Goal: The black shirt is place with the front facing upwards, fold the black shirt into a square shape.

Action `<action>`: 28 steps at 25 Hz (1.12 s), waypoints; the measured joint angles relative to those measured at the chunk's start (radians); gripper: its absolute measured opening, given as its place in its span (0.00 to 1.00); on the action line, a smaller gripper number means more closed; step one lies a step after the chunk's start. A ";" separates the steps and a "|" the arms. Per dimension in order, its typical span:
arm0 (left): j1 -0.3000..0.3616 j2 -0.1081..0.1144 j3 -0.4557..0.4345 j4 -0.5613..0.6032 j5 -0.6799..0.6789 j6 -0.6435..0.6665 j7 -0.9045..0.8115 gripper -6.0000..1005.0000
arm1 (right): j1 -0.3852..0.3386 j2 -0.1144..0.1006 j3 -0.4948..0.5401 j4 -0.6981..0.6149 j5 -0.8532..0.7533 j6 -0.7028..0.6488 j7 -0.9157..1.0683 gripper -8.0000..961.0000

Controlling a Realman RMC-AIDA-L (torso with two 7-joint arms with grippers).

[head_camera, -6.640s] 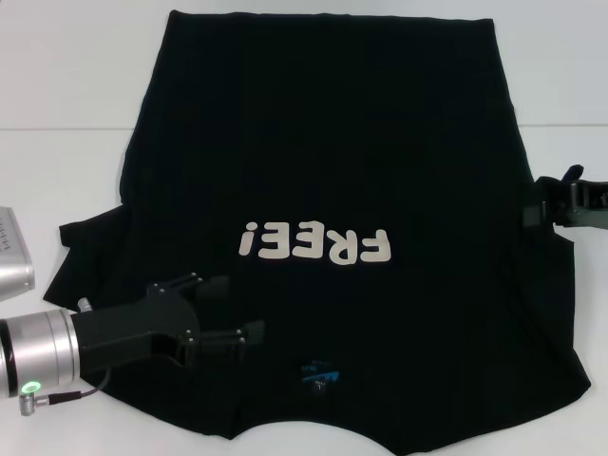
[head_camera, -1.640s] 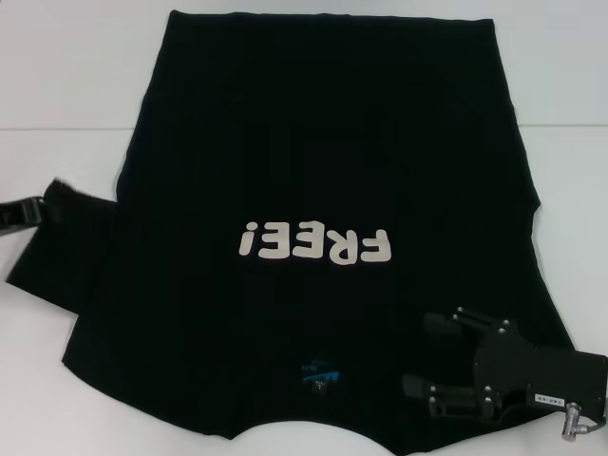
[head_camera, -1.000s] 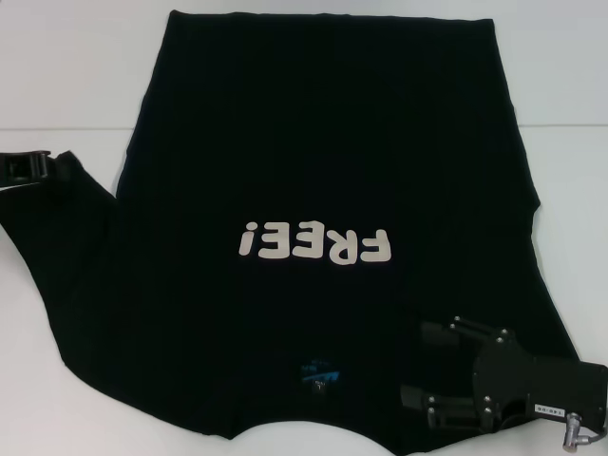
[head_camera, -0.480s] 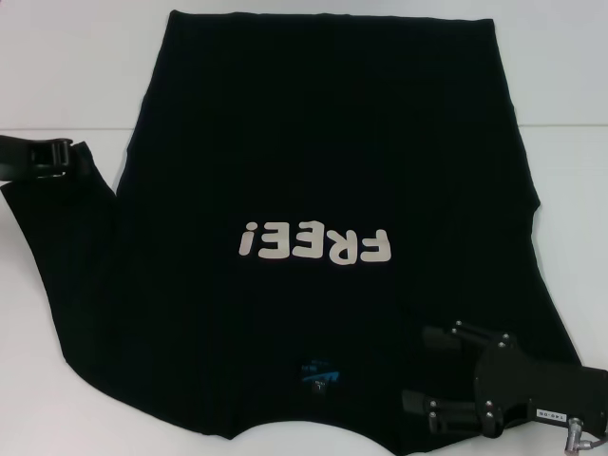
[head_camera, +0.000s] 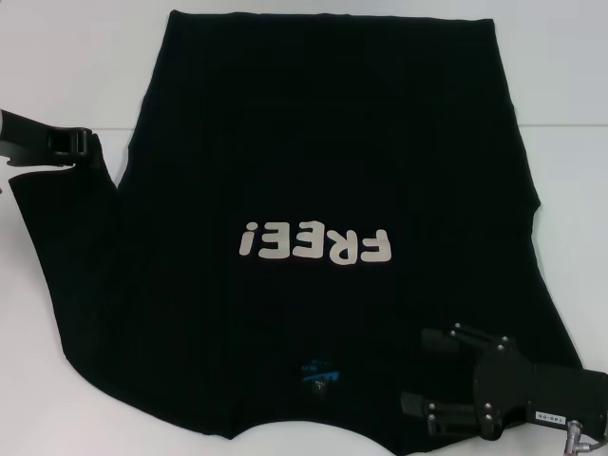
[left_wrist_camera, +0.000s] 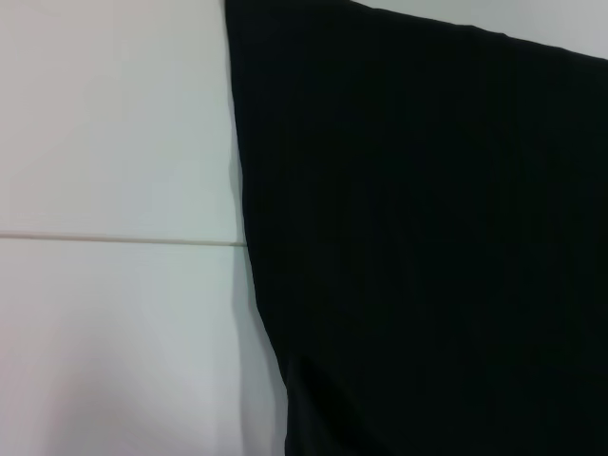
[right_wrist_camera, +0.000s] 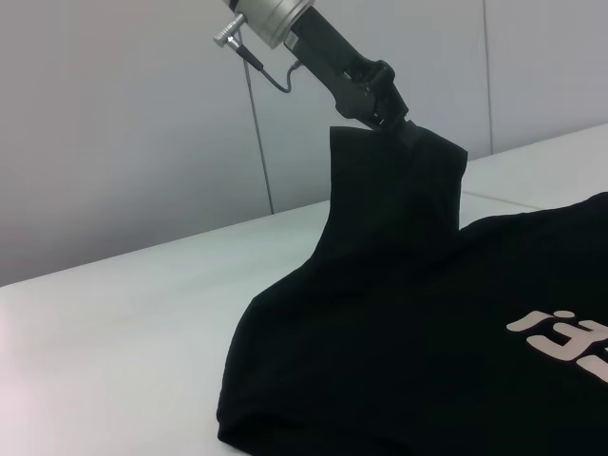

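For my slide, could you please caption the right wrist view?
Left gripper lifts the black shirt sleeve above the white table.

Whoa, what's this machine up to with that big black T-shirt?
It is folding the black shirt, which lies front up on the white table with its "FREE!" lettering showing. The left gripper has pinched the sleeve on the robot's left and holds it lifted off the table, as the right wrist view shows. The right gripper hovers with its fingers open over the shirt's near right corner, close to the blue neck label.
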 joint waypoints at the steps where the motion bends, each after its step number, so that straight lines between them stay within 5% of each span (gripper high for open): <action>1: 0.000 0.000 -0.004 0.001 0.000 0.001 -0.002 0.01 | -0.001 0.000 0.000 0.000 0.000 0.000 0.000 0.96; 16: 0.011 0.008 -0.056 0.019 0.051 -0.022 0.005 0.01 | -0.001 0.000 0.000 0.001 0.000 -0.008 0.001 0.96; 28: -0.019 -0.020 -0.050 0.008 -0.063 0.037 -0.026 0.01 | -0.002 0.000 0.000 0.008 0.000 -0.007 -0.005 0.96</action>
